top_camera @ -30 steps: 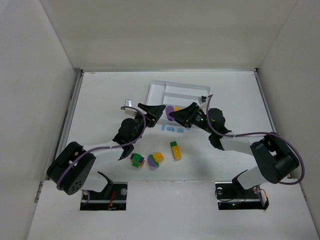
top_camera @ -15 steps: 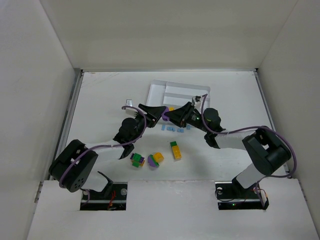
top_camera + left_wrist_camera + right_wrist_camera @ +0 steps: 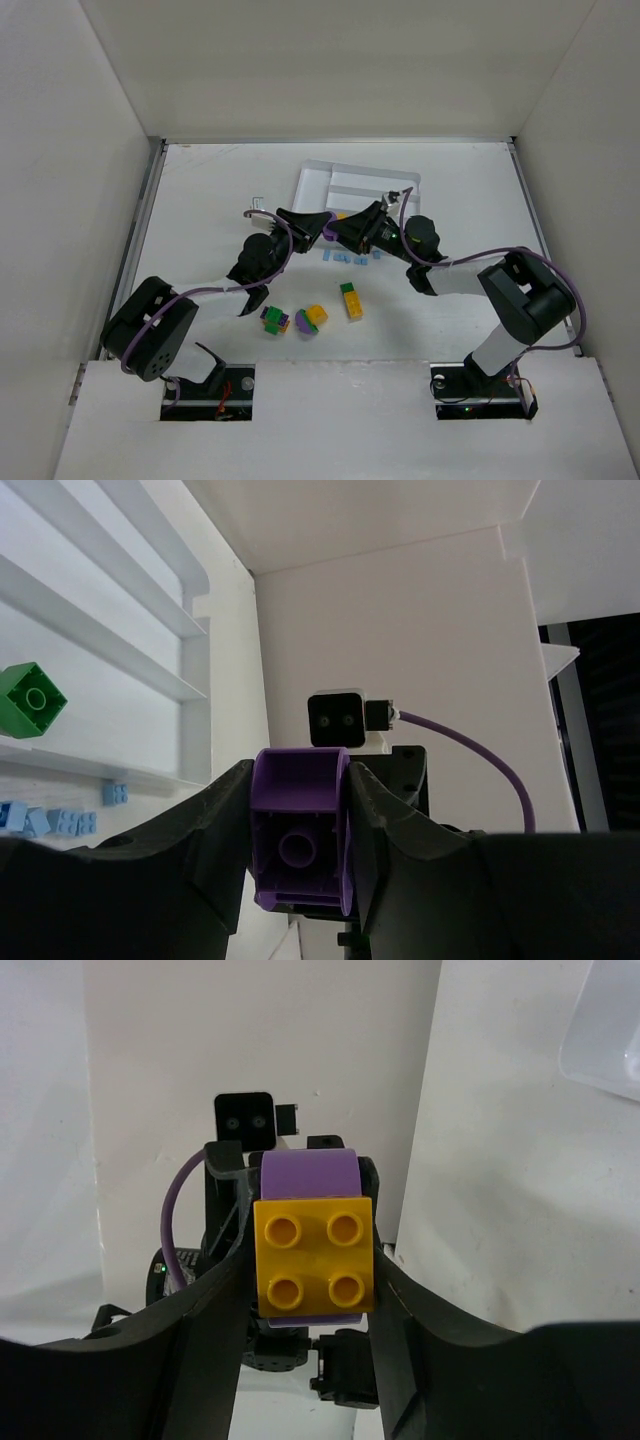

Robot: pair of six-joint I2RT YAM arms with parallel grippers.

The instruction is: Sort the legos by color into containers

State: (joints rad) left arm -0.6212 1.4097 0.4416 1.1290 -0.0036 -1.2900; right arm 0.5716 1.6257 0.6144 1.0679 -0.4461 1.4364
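While the two claws are meeting at the near edge of the white tray [image 3: 312,185], the left claw [image 3: 300,780] is clamping the purple brick [image 3: 298,850] and the right claw [image 3: 312,1260] is opening around the yellow brick [image 3: 312,1256] stuck to it. A second ago the left claw was standing wider and apart.

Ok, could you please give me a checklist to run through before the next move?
1. Left gripper on purple brick: ok, both its sides are pinched.
2. Right gripper on yellow brick: cannot tell; it sits between the jaws, but contact is unclear.
3. Bricks split: not ok, yellow is stuck on purple.
4. Tray close by: ok, just beyond both grippers; a green brick lies in one section.
5. Table cleared: not ok, blue bricks and mixed clumps lie loose.
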